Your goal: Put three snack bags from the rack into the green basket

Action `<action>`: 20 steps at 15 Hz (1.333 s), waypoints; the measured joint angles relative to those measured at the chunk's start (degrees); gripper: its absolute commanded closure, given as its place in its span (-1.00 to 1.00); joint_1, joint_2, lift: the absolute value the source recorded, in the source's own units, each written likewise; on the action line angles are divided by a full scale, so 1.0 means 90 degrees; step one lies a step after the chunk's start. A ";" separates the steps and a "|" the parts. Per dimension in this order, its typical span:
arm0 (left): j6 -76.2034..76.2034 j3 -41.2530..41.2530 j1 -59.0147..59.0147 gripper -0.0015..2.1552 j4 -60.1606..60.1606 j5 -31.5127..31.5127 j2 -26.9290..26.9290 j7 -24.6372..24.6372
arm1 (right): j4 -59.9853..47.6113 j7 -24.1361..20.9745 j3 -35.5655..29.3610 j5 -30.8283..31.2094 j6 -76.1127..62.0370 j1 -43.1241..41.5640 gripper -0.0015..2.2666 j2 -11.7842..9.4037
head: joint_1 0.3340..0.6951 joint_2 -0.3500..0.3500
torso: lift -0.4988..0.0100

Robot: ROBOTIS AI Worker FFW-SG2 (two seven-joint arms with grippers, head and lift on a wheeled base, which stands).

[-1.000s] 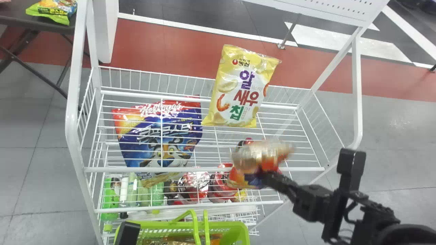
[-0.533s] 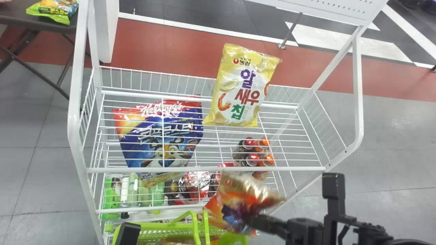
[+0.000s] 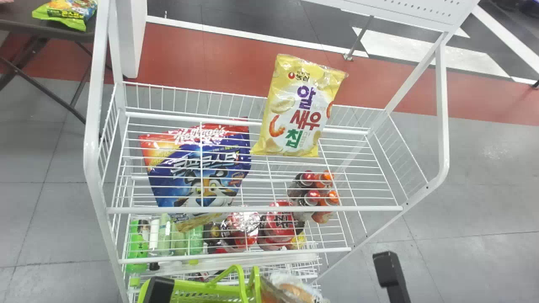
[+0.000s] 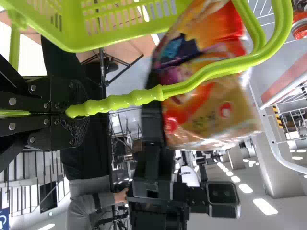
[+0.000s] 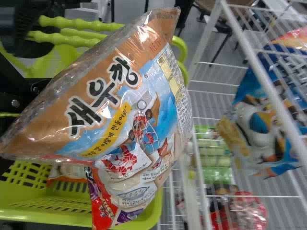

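At the bottom edge of the head view are black parts of my left gripper and, farther right, my right gripper. The left wrist view has my left gripper shut on the green basket's handle. The right wrist view shows my right gripper shut on an end of an orange-brown snack bag, which hangs above the green basket. Part of another bag is inside the basket. On the rack's upper shelf are a yellow snack bag and a blue cereal bag.
The white wire rack stands in front, its long bars beside the basket. Green bottles, red-lidded tubs and small bottles are on lower levels. A dark table at far left holds a green packet.
My right gripper has carried the snack bag left and towards the head view's bottom edge, from over the rack's right part to the basket. The yellow and blue bags stay where they were.
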 measured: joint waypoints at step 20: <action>0.0020 -0.0010 -0.0054 0.38 0.0016 -0.0021 0.0000 0.0041 | 0.0190 -0.0791 0.0578 0.0142 0.0133 -0.0381 -0.92 -0.0345 | 1.00 -1.00 | 0.96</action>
